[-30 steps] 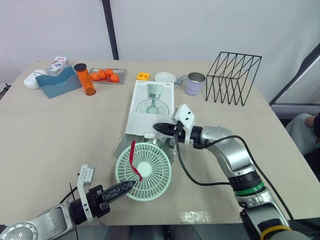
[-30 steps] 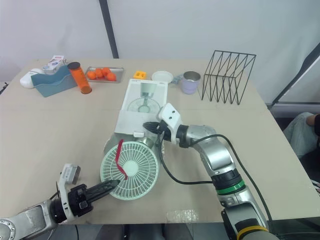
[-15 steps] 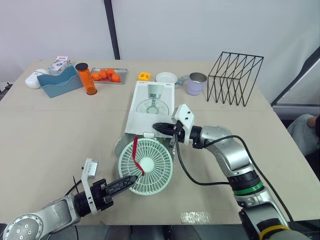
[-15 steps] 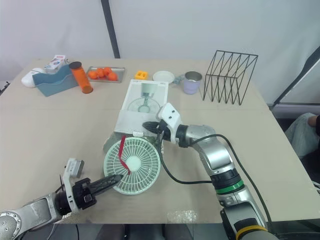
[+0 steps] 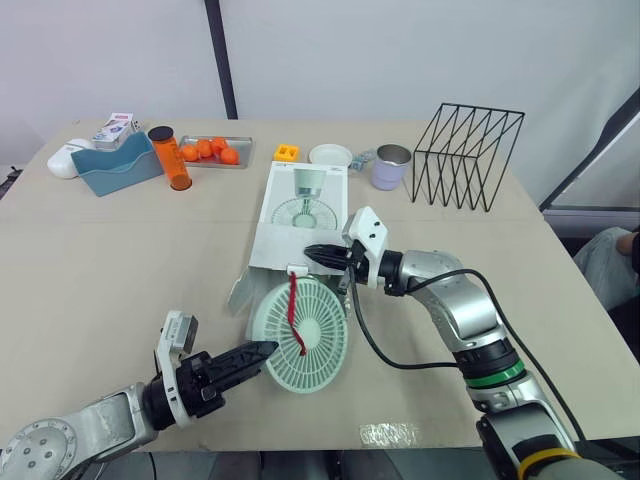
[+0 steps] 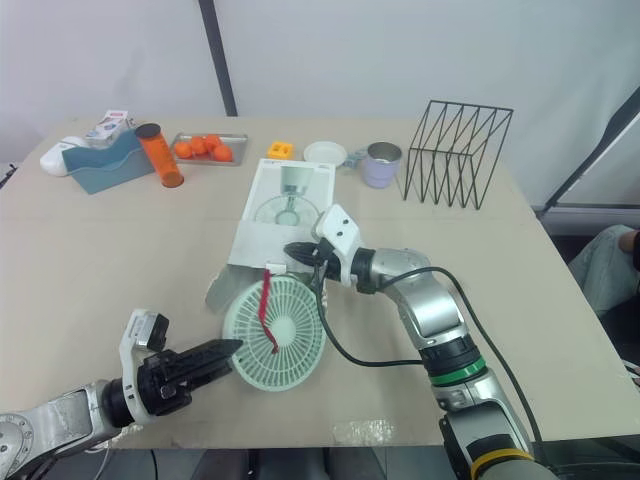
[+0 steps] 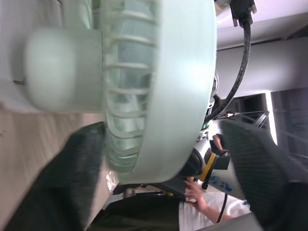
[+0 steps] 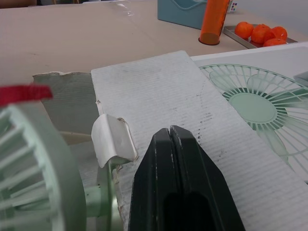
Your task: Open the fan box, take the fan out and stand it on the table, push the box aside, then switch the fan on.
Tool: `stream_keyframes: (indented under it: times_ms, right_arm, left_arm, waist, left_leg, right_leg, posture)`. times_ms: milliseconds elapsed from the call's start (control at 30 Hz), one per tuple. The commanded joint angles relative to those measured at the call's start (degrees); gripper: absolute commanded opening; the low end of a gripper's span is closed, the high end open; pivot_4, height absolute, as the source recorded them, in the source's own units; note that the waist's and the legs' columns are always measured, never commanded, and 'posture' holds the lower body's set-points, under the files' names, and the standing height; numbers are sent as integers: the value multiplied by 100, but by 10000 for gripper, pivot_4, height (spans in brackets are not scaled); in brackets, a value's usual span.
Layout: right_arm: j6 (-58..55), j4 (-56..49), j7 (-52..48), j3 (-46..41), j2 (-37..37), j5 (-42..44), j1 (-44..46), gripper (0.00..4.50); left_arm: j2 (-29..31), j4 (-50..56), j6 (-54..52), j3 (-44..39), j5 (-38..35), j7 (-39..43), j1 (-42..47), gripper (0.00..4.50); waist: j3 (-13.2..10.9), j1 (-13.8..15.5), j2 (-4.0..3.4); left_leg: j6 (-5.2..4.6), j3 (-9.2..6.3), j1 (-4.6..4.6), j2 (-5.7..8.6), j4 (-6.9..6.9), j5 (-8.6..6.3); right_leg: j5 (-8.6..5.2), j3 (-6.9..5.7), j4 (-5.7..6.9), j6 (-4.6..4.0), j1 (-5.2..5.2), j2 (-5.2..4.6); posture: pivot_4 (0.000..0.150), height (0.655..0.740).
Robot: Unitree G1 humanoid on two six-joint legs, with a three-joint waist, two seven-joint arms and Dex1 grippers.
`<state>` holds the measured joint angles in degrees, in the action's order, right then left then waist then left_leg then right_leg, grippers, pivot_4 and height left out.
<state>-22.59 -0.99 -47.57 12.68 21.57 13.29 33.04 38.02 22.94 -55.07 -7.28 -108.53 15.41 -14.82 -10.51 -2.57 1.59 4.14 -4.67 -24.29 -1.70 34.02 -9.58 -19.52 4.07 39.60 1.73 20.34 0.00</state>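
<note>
While the left gripper [image 5: 262,350] reaches in over the near edge of the table [image 5: 100,270], its two fingers [image 7: 72,183] straddle the rim of the pale green fan [image 5: 305,335], one on each face, without clamping it. The fan stands tilted on its edge just outside the open near end of the white fan box [image 5: 303,205], with a red strap [image 5: 293,308] across its grille. The right gripper [image 5: 311,253], fingers pressed together, rests its tip on the box's near flap. A wire rack [image 5: 465,155] stands well apart, far right.
</note>
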Motion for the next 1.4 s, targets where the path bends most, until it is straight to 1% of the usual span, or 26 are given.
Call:
stream_keyframes:
  times_ms: [33, 133, 367, 533, 567, 633, 733, 900, 933, 967, 1000, 1033, 1067, 1167, 1200, 1267, 1300, 1333, 1367, 1400]
  right_arm:
    - [-55, -65, -5, -17, 35, -19, -96, 0]
    - [-38, -75, -16, -29, -15, 35, -94, 0]
    - [-132, -315, -181, -293, -129, 533, -109, 0]
    - [-181, -478, -378, -619, -17, 910, -67, 0]
    - [-230, -558, -452, -716, 66, 1031, -90, 0]
    - [-308, -729, -605, -881, 248, 1227, -183, 0]
    - [-357, -925, -721, -1025, 449, 1397, -323, 0]
    - [-468, -1322, -905, -1206, 812, 1647, -621, 0]
    - [-513, -1408, -983, -1256, 923, 1726, -698, 4086]
    - [-570, -1486, -1070, -1299, 1037, 1801, -772, 5238]
    - [-651, -1576, -1209, -1330, 1187, 1896, -861, 9713]
    - [-704, -1686, -1330, -1382, 1328, 1991, -980, 11236]
    - [-694, -1770, -1393, -1416, 1419, 2046, -1072, 16167]
    - [-657, -1939, -1400, -1479, 1515, 2119, -1274, 26634]
    - [-669, -1996, -1379, -1489, 1526, 2143, -1331, 29053]
    - [-687, -2114, -1317, -1514, 1545, 2196, -1447, 35484]
    - [-688, -2162, -1288, -1529, 1553, 2212, -1503, 37662]
    - [-689, -2200, -1262, -1539, 1560, 2222, -1543, 42555]
    - [-678, -2227, -1244, -1552, 1569, 2222, -1584, 45000]
    - [-668, -2257, -1226, -1570, 1585, 2223, -1628, 45000]
  left_arm:
    - [606, 144, -154, -674, 419, 395, -168, 44334]
    - [806, 9, -194, -820, 431, 471, 48, 44334]
    - [1461, -142, -372, -1074, 1034, 1254, 867, 44334]
    - [1957, -90, -335, -1265, 1632, 1873, 1359, 44334]
    - [2036, -60, -270, -1277, 1905, 2063, 1514, 44334]
    - [2103, -40, -103, -1257, 2319, 2220, 1823, 44334]
    - [2118, 97, 88, -1125, 2845, 2460, 2148, 44334]
    - [1987, 380, 255, -749, 3383, 2765, 2760, 44334]
    - [1981, 426, 273, -656, 3483, 2848, 2871, 45000]
    - [1970, 449, 309, -553, 3608, 2906, 2987, 45000]
    - [1940, 470, 348, -429, 3750, 2979, 3135, 45000]
    - [1885, 481, 378, -281, 3872, 3050, 3340, 45000]
    - [1823, 473, 385, -152, 3965, 3119, 3527, 45000]
    - [1682, 411, 501, 227, 4334, 3376, 3912, 45000]
    - [1626, 367, 552, 332, 4466, 3446, 3997, 45000]
    - [1483, 268, 656, 504, 4712, 3596, 4154, 39921]
    - [1418, 227, 716, 586, 4823, 3653, 4226, 39015]
    - [1371, 201, 767, 643, 4925, 3718, 4276, 35397]
    - [1341, 194, 849, 717, 5064, 3808, 4313, 31768]
    - [1322, 199, 945, 800, 5230, 3909, 4339, 29433]
  waist:
    - [0, 0, 0]
    - [0, -3, 0]
    - [-1, -1, -1]
    - [-16, -6, -14]
    - [-16, -6, -14]
    - [-18, -7, -13]
    - [-19, 28, -13]
    - [-21, 9, -15]
    - [-21, 8, -16]
    - [-22, 2, -16]
    - [-22, 3, -17]
    - [-22, 3, -17]
    - [-23, 3, -17]
    - [-23, 6, -16]
    - [-23, 6, -15]
    - [-23, 0, -15]
    - [-23, -12, -15]
    - [-23, -13, -15]
    - [-23, -11, -15]
    - [-23, -12, -15]
  left_leg:
    - [0, 0, 0, 0, 0, 0]
    - [0, 0, 1, -4, 0, 0]
    - [1, 0, 0, -1, -2, 0]
    - [2, 3, -7, -3, -13, 1]
    - [2, 7, -8, -2, -17, 1]
    - [2, 9, -9, -1, -19, 1]
    - [8, -1, -38, -1, -19, 5]
    - [5, 4, -46, 0, -19, 3]
    - [5, 4, -46, -2, -19, 3]
    - [6, 5, -46, -2, -19, 3]
    - [6, 6, -46, -1, -19, 3]
    - [5, 6, -46, 2, -18, 3]
    - [6, 6, -46, 3, -16, 3]
    - [5, 5, -46, 2, -11, 3]
    - [5, 4, -47, 3, -10, 3]
    - [5, 5, -47, 5, -4, 3]
    - [4, 8, -45, 5, -4, 3]
    - [4, 12, -44, 4, -2, 2]
    - [3, 11, -44, 3, 2, 2]
    - [3, 9, -45, 2, 5, 2]
  right_leg:
    - [0, 0, 0, 0, 0, 0]
    - [0, 0, 0, 0, 0, 4]
    - [-1, -1, -1, 0, 1, -1]
    - [5, -2, 0, -10, 16, 4]
    - [4, 1, 0, -9, 19, 2]
    - [4, 1, 0, -9, 20, 0]
    - [5, -10, 4, -10, 51, 3]
    - [9, -7, 5, -9, 62, 1]
    - [10, -7, 6, -9, 63, 3]
    - [10, -6, 7, -10, 63, 3]
    - [10, -5, 9, -9, 63, 3]
    - [9, -5, 10, -8, 63, 3]
    - [9, -5, 14, -8, 62, 3]
    - [8, -6, 18, -6, 62, 5]
    - [8, -6, 19, -6, 62, 6]
    - [7, -5, 22, -4, 61, 6]
    - [7, -1, 24, -3, 61, 6]
    - [7, 2, 29, -2, 62, 7]
    - [7, 1, 32, -2, 62, 9]
    - [7, 1, 36, -2, 63, 11]
  posture:
    - [1500, 7400]
    - [1500, 7400]
    - [1500, 7400]
    - [1500, 7400]
    - [1500, 7400]
    - [1500, 7400]
    - [1500, 7400]
    - [1500, 7400]
    - [1500, 7400]
    - [1500, 7400]
    - [1500, 7400]
    - [1500, 7400]
    - [1500, 7400]
    - [1500, 7400]
    - [1500, 7400]
    - [1500, 7400]
    - [1500, 7400]
    - [1500, 7400]
    - [1500, 7400]
    - [1500, 7400]
